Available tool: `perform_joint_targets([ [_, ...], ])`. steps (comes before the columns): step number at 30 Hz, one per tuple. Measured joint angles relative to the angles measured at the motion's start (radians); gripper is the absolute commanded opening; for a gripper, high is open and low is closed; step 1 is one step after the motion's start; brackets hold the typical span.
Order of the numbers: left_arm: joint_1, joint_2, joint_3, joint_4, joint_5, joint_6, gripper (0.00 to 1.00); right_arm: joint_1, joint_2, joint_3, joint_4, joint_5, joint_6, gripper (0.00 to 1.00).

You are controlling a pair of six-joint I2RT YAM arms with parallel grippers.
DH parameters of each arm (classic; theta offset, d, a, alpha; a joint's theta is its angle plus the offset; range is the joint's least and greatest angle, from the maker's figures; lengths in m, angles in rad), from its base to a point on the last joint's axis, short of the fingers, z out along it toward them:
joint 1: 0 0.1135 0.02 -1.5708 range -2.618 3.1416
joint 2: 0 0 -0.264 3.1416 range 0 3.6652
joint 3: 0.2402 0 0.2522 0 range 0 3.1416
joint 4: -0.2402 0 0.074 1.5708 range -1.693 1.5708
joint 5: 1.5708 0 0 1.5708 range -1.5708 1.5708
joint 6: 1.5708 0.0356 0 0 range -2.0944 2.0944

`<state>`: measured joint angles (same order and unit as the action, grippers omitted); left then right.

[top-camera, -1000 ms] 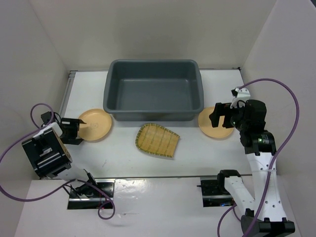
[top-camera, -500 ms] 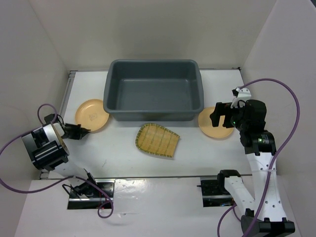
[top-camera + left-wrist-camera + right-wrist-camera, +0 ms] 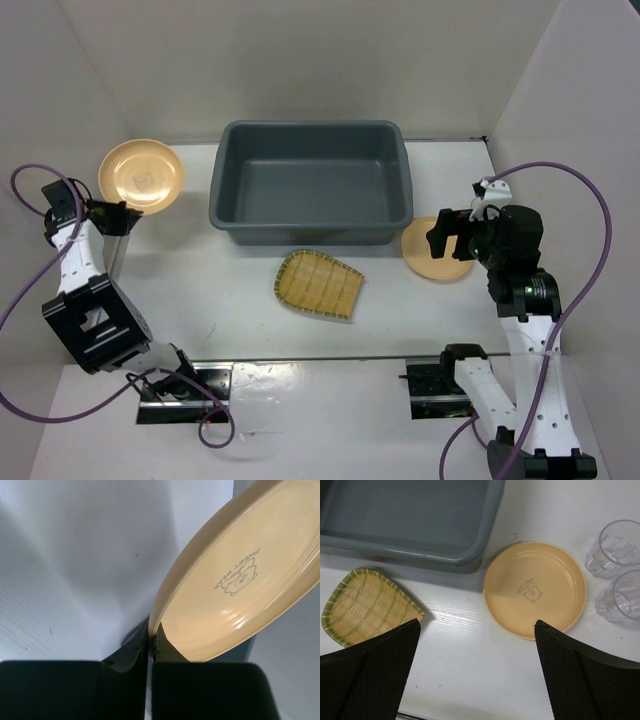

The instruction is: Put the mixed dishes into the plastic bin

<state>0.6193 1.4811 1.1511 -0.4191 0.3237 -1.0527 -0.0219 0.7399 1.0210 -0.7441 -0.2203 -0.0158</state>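
Now that left gripper (image 3: pixel 150 645) has pinched shut on rim of left plate (image 3: pixel 141 174) and raised it, tilted, to far left beside bin (image 3: pixel 310 232), you carry first dish. Right gripper (image 3: pixel 476 627) hangs wide above right plate (image 3: pixel 535 587); tray (image 3: pixel 318 284) lies by near wall of bin, untouched.

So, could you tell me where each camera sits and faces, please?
Top external: above, behind the bases, facing down at bin and tray; left gripper, right gripper show.
Left wrist: on the left arm, facing along its shut fingers at the held plate.
Right wrist: on the right arm, facing down between its open fingers at the second plate.
Shared: top and right wrist both show bin, tray, second plate.
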Motion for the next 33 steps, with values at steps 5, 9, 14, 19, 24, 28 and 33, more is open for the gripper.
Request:
perform_joint_targets([
  [5,-0.002,-0.042,-0.004,-0.067,0.008,-0.044,0.0,0.0,-0.003,0.0,0.0,0.003,0.001,0.99],
  [9,-0.063,-0.043,-0.01,0.078,0.089,-0.108,0.0,0.0,-0.003,0.0,0.0,0.005,0.005,0.99],
  [14,-0.287,-0.011,0.177,0.249,0.12,-0.129,0.0,0.0,-0.003,0.0,0.0,0.008,0.008,0.99],
  [19,-0.479,0.06,0.336,0.469,0.175,-0.123,0.0,0.0,-0.008,0.0,0.0,0.008,0.008,0.99],
  [24,-0.636,0.206,0.412,0.421,0.172,-0.055,0.0,0.0,-0.025,0.0,0.0,0.008,0.009,0.99],
  [28,-0.765,0.456,0.636,0.254,0.123,0.052,0.0,0.0,-0.034,0.0,0.0,0.008,0.01,0.99],
  [33,-0.911,0.733,0.932,-0.007,0.077,0.146,0.0,0.0,-0.055,-0.001,0.001,0.008,0.011,0.99],
])
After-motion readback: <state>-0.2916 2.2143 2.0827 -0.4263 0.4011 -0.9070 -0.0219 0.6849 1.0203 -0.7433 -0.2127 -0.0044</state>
